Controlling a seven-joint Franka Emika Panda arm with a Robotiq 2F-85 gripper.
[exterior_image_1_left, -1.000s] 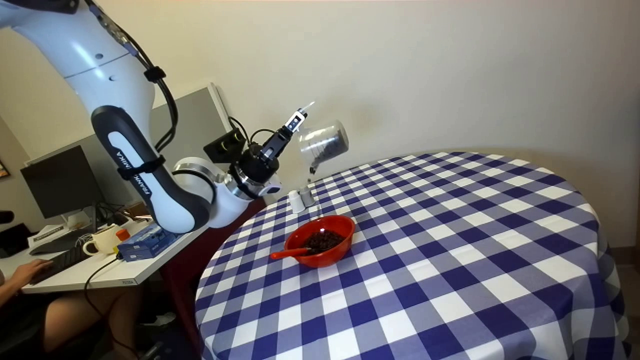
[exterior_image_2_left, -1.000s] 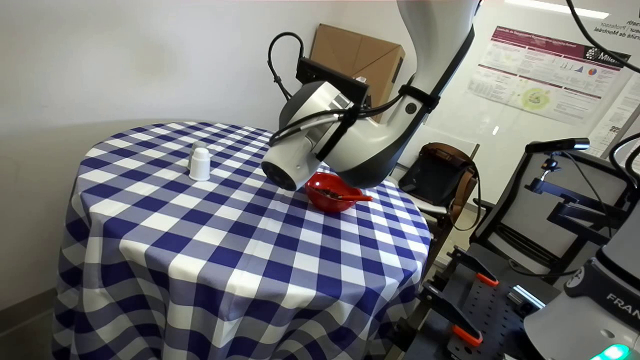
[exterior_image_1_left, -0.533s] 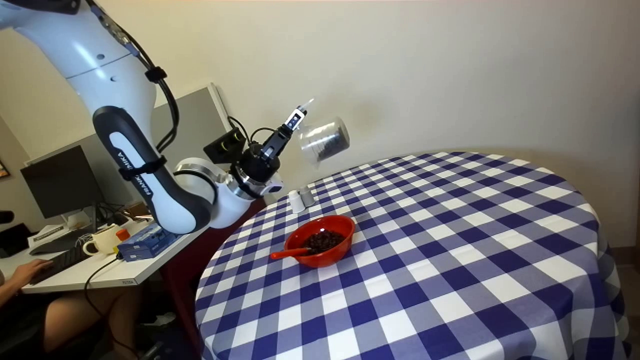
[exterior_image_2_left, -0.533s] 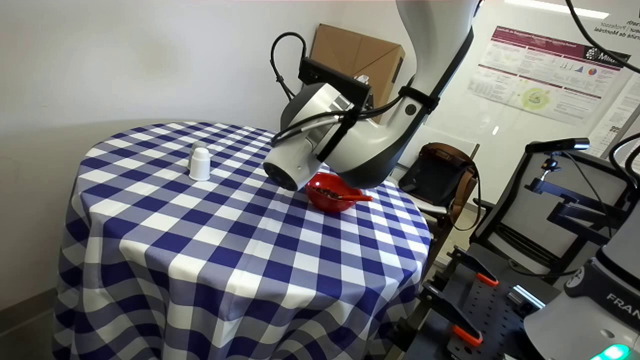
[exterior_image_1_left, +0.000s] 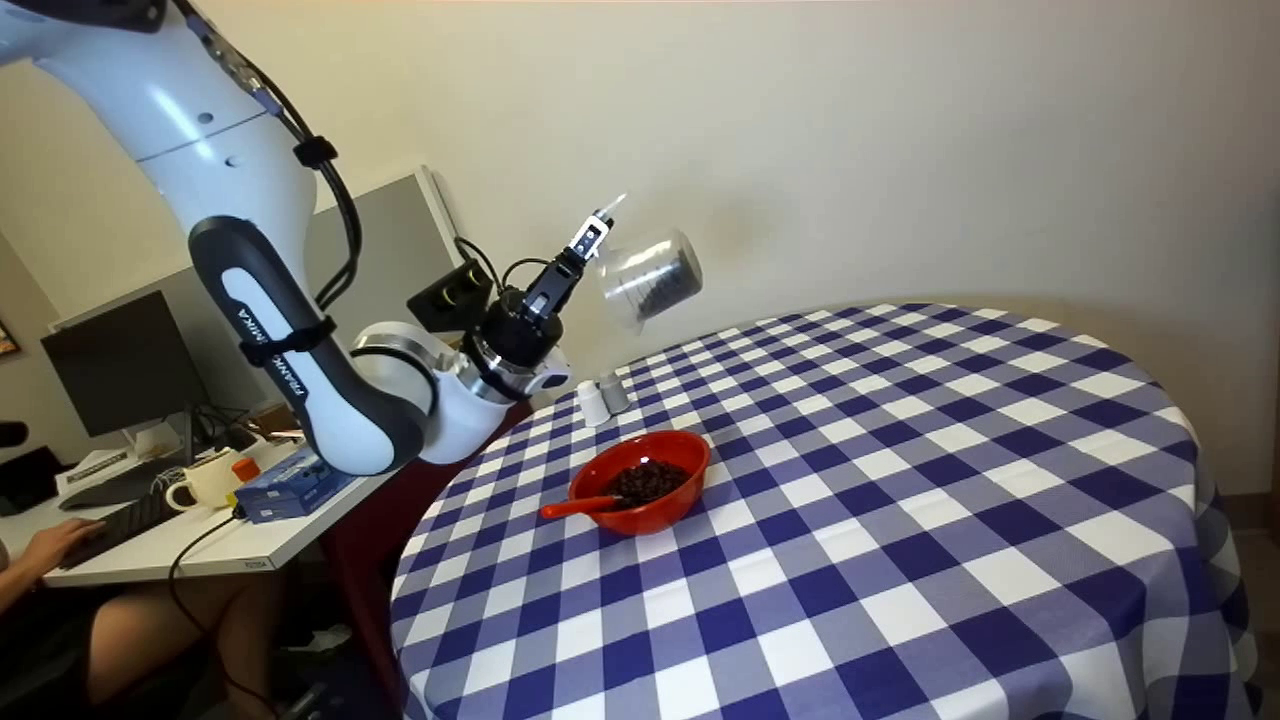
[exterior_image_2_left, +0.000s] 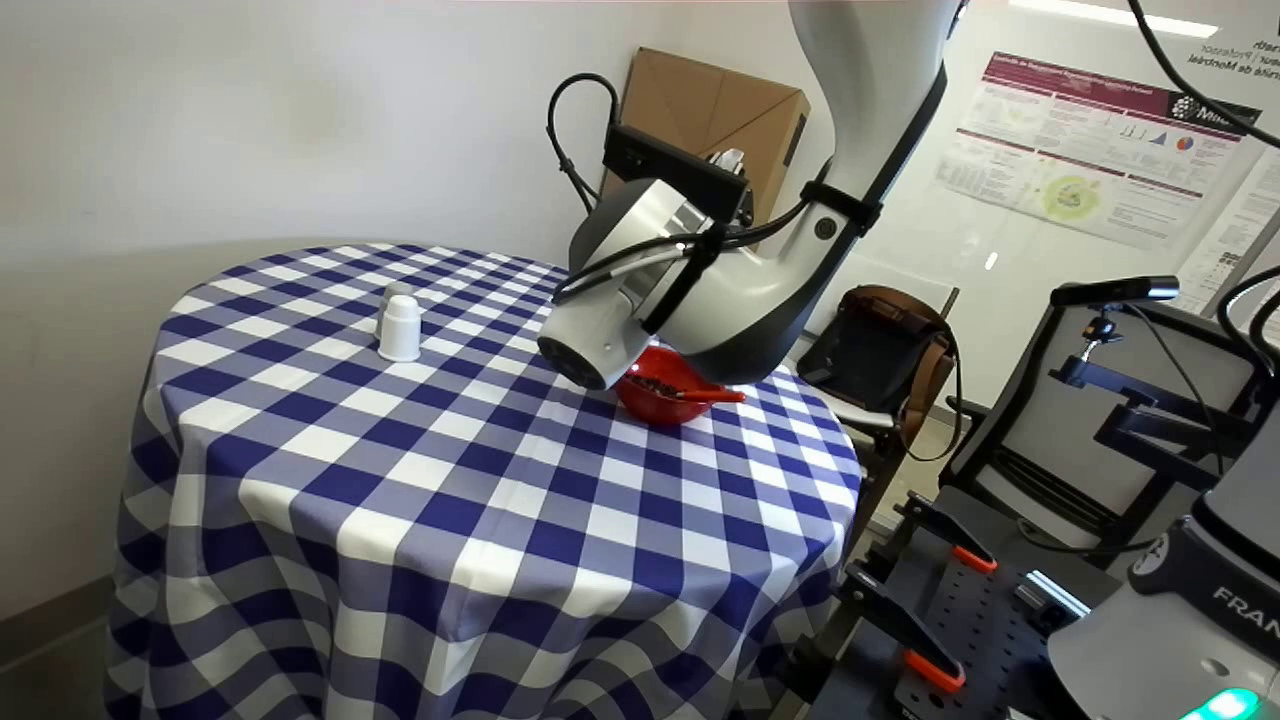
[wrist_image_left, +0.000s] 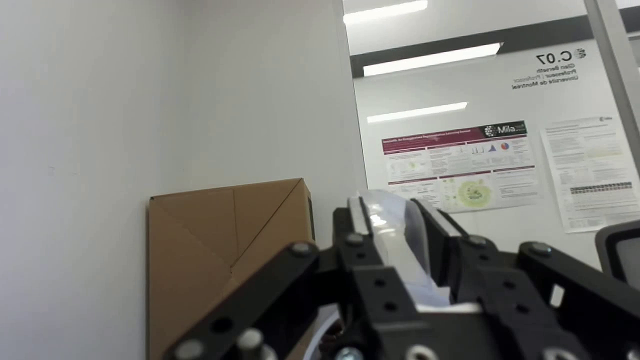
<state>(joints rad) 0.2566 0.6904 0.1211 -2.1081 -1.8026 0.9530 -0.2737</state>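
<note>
A clear plastic pitcher hangs tilted in the air, mouth down toward the left, with dark bits lying along its lower side. My gripper is shut on its handle; in the wrist view the clear handle sits between both fingers. Below, on the table, stands a red bowl holding dark beans or similar bits. A red-handled spoon leans over its rim. In an exterior view the arm covers part of the bowl and hides gripper and pitcher.
A white shaker and a grey one stand behind the bowl on the checked tablecloth. To the left is a desk with a blue box, a mug and a seated person. A cardboard box stands behind the arm.
A second ago dark bits were falling from the pitcher's mouth; now none are seen falling. The pitcher has risen slightly. The arm has shifted a little.
</note>
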